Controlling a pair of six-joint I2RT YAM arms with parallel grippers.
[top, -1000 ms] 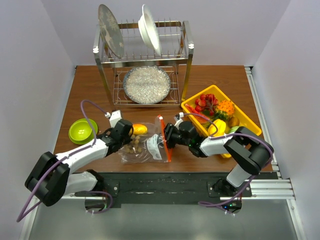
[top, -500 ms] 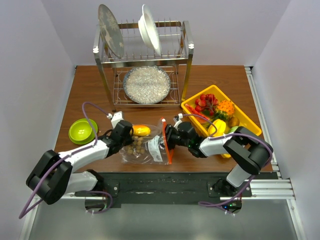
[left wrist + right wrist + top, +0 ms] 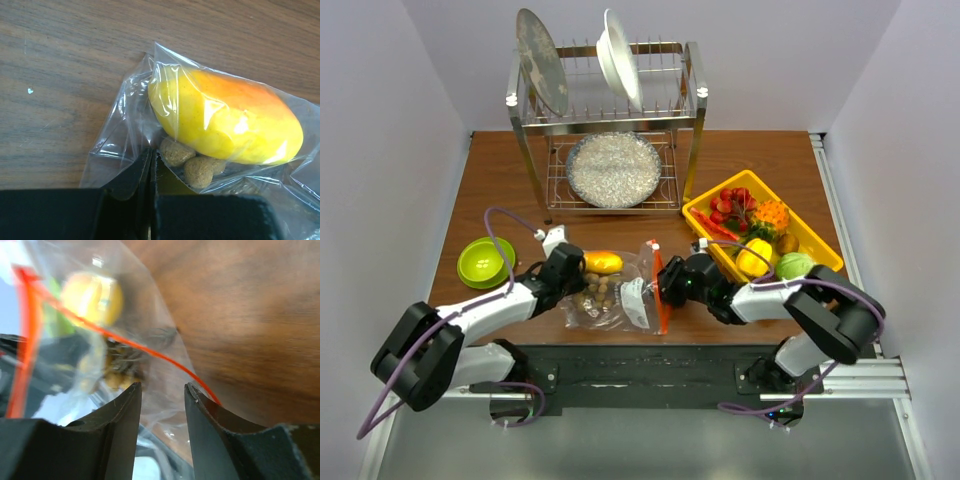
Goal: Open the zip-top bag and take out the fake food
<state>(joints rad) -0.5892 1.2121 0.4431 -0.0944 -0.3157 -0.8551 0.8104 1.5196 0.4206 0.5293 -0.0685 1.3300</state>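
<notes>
The zip-top bag point(image 3: 620, 292) lies at the table's near edge, its orange-red zipper strip point(image 3: 659, 290) on the right side and a white label point(image 3: 636, 302) beside it. Inside it are a yellow-orange mango point(image 3: 602, 262) and a cluster of brown balls point(image 3: 594, 293). My left gripper point(image 3: 575, 276) is shut on the bag's left corner; its view shows the closed jaws point(image 3: 150, 161) pinching clear plastic below the mango point(image 3: 225, 117) and balls point(image 3: 192, 162). My right gripper point(image 3: 667, 284) is just right of the zipper, jaws apart point(image 3: 162, 390), with the parted strip point(image 3: 150, 347) and film in front.
A yellow bin point(image 3: 808, 224) at the right holds red chillies, a yellow pepper point(image 3: 752, 258) and a green cabbage point(image 3: 795, 265). A green bowl point(image 3: 485, 260) sits at the left. A dish rack point(image 3: 610, 130) with plates and a pan stands at the back.
My right gripper has drawn back to the right along the zipper edge, and the zipper end of the bag has shifted slightly right with it. The left gripper has stayed on the bag's corner.
</notes>
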